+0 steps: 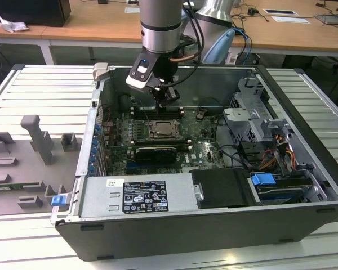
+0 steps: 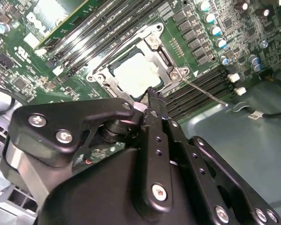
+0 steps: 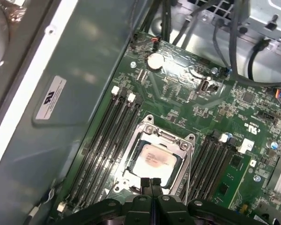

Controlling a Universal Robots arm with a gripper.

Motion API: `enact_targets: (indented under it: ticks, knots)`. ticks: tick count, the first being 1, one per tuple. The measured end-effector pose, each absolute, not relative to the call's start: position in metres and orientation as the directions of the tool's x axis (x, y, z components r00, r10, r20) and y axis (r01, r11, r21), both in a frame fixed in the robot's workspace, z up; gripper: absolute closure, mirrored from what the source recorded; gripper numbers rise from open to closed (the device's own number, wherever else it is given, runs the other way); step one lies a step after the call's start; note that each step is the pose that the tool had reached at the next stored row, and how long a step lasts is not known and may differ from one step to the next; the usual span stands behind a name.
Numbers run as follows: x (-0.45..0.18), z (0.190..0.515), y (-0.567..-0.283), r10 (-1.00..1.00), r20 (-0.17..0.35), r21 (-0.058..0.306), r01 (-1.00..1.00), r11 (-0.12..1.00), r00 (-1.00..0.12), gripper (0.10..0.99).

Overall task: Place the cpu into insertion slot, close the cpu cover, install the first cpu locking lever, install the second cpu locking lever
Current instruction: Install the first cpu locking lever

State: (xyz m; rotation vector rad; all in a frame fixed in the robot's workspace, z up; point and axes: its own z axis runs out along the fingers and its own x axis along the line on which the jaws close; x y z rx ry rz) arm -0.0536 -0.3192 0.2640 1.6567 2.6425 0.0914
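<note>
While above cpu (image 3: 152, 159), claw (image 3: 150, 183) closed

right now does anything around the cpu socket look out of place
One thing: a thin metal lever juts out over the memory slots beside the closed cpu cover, seemingly unlatched. The cpu lies flat under that cover.

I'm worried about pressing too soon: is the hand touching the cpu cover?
Cannot tell. In the second wrist view the hand overlaps the near edge of the cpu cover, hiding any contact or gap.
</note>
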Motion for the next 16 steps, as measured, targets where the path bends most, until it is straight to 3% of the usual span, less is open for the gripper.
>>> enact_targets:
  ticks: [16]
  knots:
    - [-0.0547,0.2638,-0.3192,0.703,0.013,0.061,0.702,0.709,-0.711,0.980]
